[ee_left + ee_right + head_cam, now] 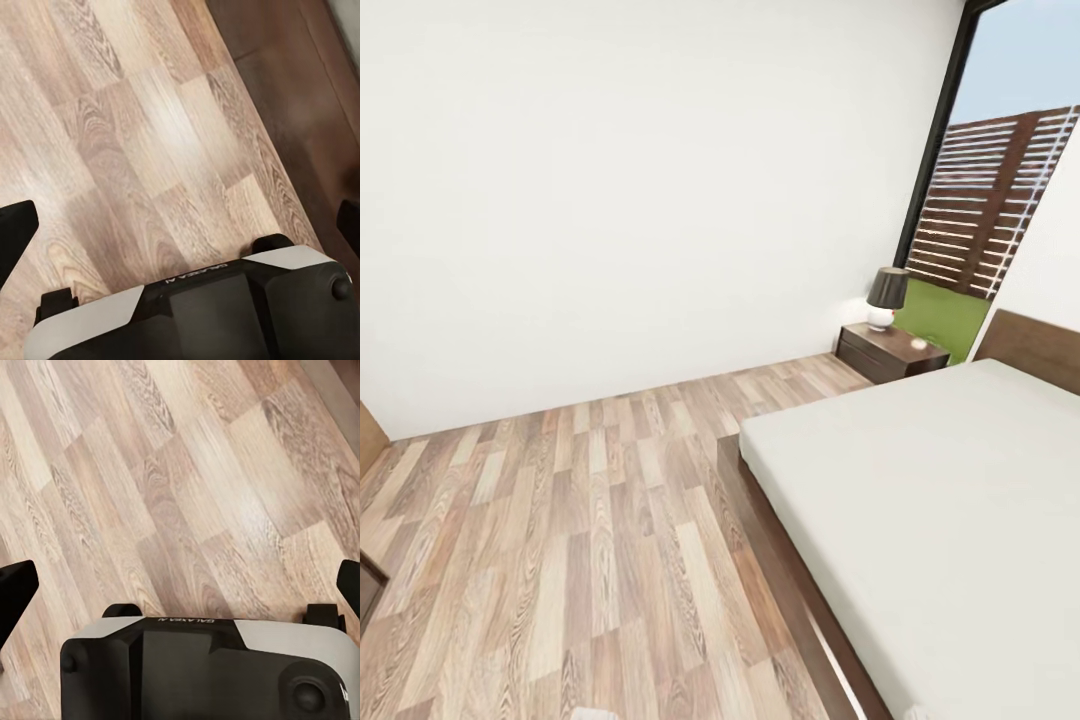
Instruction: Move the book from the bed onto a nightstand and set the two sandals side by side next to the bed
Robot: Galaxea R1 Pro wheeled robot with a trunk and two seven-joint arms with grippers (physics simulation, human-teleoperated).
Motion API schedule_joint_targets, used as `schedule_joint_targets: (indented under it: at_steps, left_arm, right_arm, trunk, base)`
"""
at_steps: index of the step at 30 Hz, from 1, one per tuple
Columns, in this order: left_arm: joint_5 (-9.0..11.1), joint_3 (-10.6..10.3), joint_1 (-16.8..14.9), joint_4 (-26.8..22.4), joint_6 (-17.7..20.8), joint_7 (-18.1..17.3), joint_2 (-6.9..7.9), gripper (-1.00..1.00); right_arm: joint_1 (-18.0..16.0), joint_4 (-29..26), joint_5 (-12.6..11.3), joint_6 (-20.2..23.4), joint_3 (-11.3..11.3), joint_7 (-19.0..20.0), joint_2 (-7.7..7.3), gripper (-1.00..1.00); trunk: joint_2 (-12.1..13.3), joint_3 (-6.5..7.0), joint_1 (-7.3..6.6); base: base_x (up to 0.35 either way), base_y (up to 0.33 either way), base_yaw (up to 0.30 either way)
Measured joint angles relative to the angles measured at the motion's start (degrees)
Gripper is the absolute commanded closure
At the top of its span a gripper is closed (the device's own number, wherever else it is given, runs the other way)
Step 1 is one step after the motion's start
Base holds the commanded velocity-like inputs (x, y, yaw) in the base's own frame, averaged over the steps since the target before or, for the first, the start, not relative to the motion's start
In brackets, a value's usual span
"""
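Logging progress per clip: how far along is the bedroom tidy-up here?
Nothing looks done yet. The bed mattress part in view is bare, and the nightstand carries a lamp and a small white object. Nothing is in hand: the left end effector and right end effector are both open over wood floor. Book and sandals remain to be found and placed.

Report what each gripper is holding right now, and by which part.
Nothing is held. The left gripper and right gripper both hang open over bare wood floor, fingers spread wide with only planks between them.
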Motion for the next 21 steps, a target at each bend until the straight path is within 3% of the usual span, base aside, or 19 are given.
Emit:
schedule_joint_targets:
  at_steps: [5,21]
  left_arm:
    - [0.00,-0.02,0.00,0.01,0.03,0.00,0.00,-1.00]
    - [-0.01,-0.03,0.02,0.02,0.07,0.00,-0.01,-1.00]
  right_arm:
    - [0.01,-0.04,0.00,0.00,0.00,0.01,0.00,-1.00]
    - [0.02,-0.02,0.00,0.00,-0.01,0.02,-0.01,-1.00]
  trunk:
    - [0.00,0.00,0.00]
    - [0.00,0.00,0.00]
  base:
    - [0.010,0.000,-0.095]
    - [0.000,0.000,-0.278]
